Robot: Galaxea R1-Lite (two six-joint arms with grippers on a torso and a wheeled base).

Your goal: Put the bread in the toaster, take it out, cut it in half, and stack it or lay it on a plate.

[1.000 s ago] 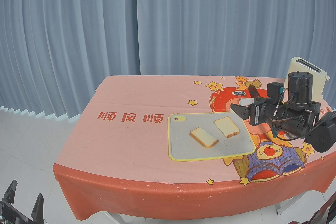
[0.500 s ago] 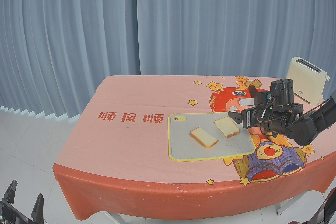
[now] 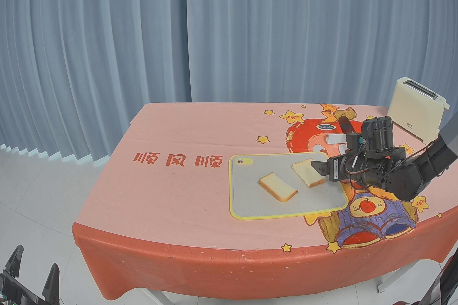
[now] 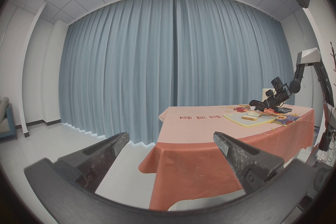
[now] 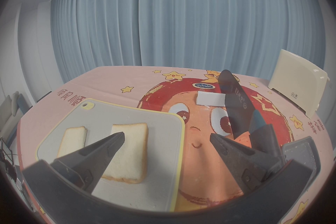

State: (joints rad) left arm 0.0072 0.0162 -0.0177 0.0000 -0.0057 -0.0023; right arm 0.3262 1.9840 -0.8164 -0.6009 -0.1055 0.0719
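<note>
Blue-grey pleated curtain (image 3: 191, 20) closes off the back of the room, and before it stands the table (image 3: 181, 196) in its salmon-pink printed cloth. I have my left fingers (image 4: 94, 161) low and well short of the table, spread wide with nothing between them.

Well beyond my right fingers (image 5: 94, 158), off to their outer side, the cream slot toaster (image 3: 417, 108) sits near the table's far edge. Directly under and ahead of those fingers lies the grey cutting board with a yellow rim (image 3: 253, 201). They are spread too, holding nothing, low over the board's right edge.

Both halves of the bread lie flat on the board. The nearer toast half (image 5: 129, 151) sits just past one fingertip, which overlaps its edge in the right wrist view; I cannot tell whether it touches. The farther toast half (image 3: 278, 187) lies beyond it, apart.

Beside the other finger, off the board, a black-bladed knife (image 5: 234, 102) rests on the cloth, with a small white card (image 5: 210, 98) just beside its blade.
</note>
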